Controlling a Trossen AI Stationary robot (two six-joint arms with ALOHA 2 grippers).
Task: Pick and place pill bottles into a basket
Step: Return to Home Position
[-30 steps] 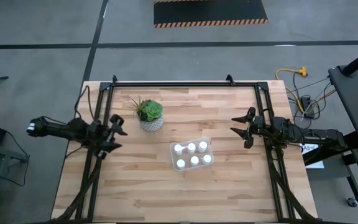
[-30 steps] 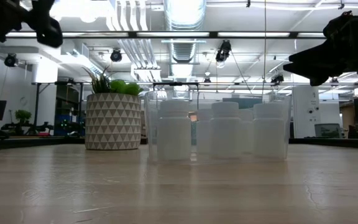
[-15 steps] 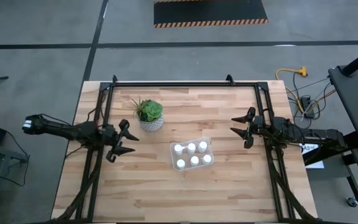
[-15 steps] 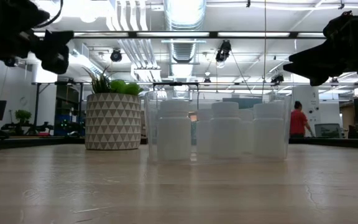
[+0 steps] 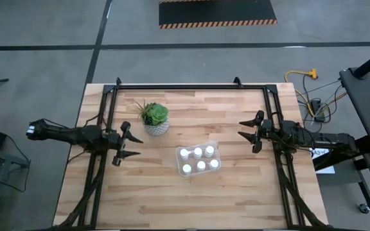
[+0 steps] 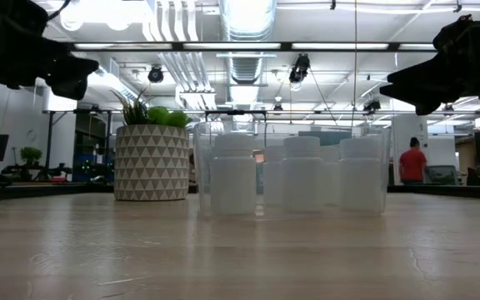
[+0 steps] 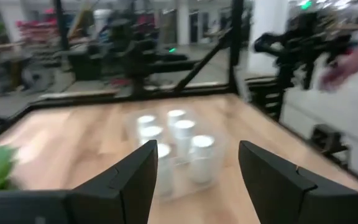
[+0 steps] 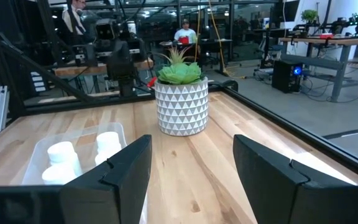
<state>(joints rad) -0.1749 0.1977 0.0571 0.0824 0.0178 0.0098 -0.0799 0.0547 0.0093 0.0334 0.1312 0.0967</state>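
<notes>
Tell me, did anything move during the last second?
The left gripper, open and empty, swung toward the clear bin, then eased slightly back. The right gripper, the pill bottles in the bin and the potted plant stayed put.

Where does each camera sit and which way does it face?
High: overhead, straight down on table; left claw, right claw, arms show.
Low: table level, facing basket and plant; claws in top corners.
Left wrist: past left claw toward basket.
Right wrist: past right claw toward plant, basket.
Shared: both wrist views see basket.
</notes>
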